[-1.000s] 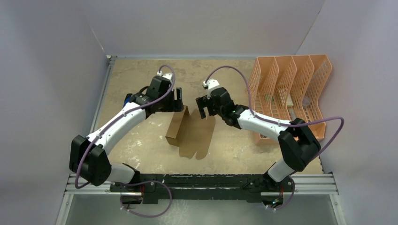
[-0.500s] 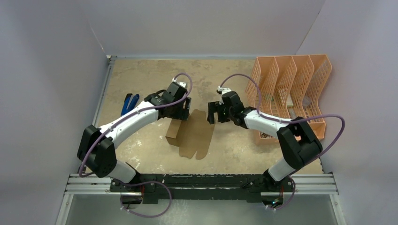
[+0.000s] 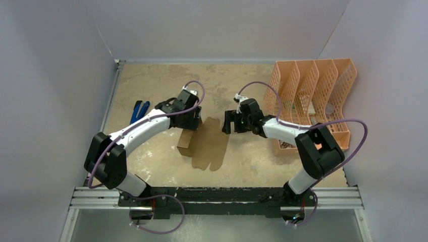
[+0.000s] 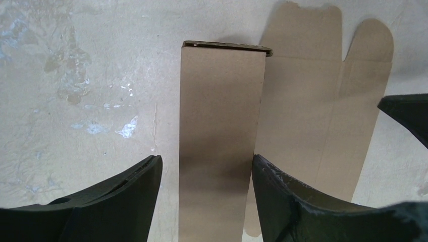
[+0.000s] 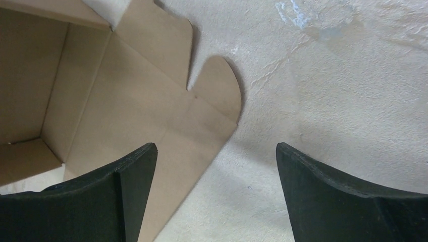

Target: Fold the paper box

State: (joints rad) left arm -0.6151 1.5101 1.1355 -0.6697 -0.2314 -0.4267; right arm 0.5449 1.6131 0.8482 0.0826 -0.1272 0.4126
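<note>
The paper box is brown cardboard lying partly flat on the table, with its left wall folded upright and rounded tabs at the ends. My left gripper is open at the box's far left corner. In the left wrist view its jaws straddle the upright wall; the right finger is at the wall's edge. My right gripper is open at the box's far right edge. In the right wrist view one finger is over the flat sheet and the other over bare table.
A peach-orange perforated file organizer stands at the right, close behind the right arm. A blue-handled tool lies at the left near the side wall. White walls enclose the table on three sides.
Both grippers have come down and closer to the box: the left one moved toward my base over the upright wall, the right one moved toward my base to the sheet's edge. Little movement of the right arm in the last half second.
</note>
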